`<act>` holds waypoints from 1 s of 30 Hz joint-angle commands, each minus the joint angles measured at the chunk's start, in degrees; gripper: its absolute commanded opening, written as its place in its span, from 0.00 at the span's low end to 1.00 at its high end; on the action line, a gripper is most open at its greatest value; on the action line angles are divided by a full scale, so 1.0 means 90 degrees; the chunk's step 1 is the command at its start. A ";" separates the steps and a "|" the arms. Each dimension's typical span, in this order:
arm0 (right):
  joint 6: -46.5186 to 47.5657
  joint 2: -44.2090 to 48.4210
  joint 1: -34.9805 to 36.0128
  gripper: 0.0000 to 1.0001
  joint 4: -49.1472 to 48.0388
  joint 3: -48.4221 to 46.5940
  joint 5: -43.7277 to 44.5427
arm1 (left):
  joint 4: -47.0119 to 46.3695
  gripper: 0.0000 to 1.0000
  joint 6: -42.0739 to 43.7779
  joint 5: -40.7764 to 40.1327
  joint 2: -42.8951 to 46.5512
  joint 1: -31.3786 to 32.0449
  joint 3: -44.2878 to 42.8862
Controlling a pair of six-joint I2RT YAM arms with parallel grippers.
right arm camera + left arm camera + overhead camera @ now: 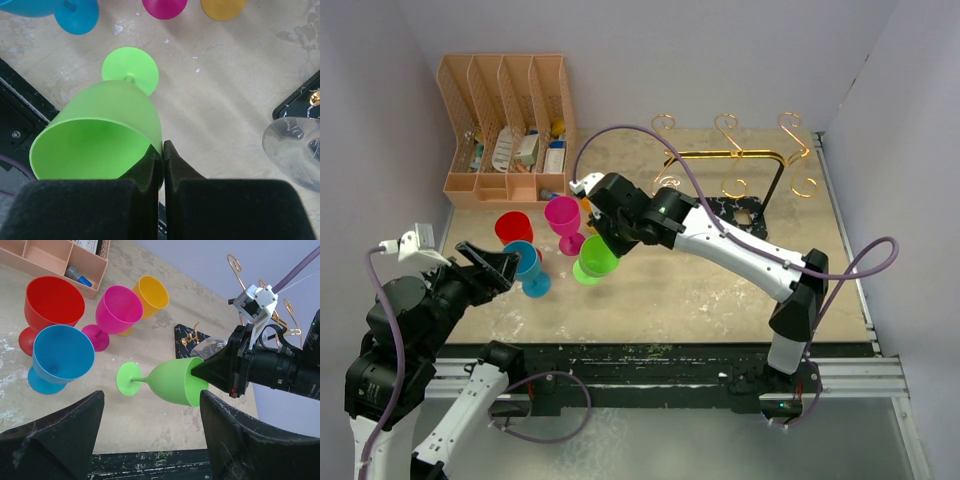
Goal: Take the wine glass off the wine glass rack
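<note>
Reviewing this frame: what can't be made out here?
- Right wrist view: clear glass cut off by the right edge.
- Top view: orange wine glass nearly hidden behind the right arm.
- Top view: file organiser's contents too small to name.

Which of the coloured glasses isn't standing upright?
The green glass: it is tipped on its side, rim pinched in the right gripper, while the red, blue, pink and orange all stand upright.
</note>
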State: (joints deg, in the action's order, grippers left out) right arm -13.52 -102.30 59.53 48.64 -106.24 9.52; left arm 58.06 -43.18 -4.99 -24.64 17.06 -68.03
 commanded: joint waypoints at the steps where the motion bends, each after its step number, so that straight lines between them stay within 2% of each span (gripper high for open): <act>1: 0.0124 -0.0046 -0.0052 0.00 -0.0040 -0.0472 0.0090 | -0.0174 0.80 0.0218 -0.0100 -0.0117 0.0019 -0.0121; 18: 0.0467 -0.1589 -0.0064 0.00 0.0076 -0.1816 -0.0637 | -0.0220 0.79 -0.0024 0.0092 0.0023 0.0021 0.0072; 28: 0.0554 -0.2258 -0.0061 0.00 0.0267 -0.2423 -0.0660 | -0.0217 0.79 -0.0041 0.0111 0.0047 0.0023 0.0134; 30: 0.0551 -0.2292 -0.0056 0.05 0.0248 -0.2453 -0.0603 | -0.0193 0.79 -0.0036 0.0097 0.0064 0.0019 0.0136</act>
State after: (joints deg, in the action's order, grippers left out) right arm -9.39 -123.52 59.18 50.46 -125.21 4.51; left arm 57.98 -42.92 -4.51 -24.58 17.06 -66.89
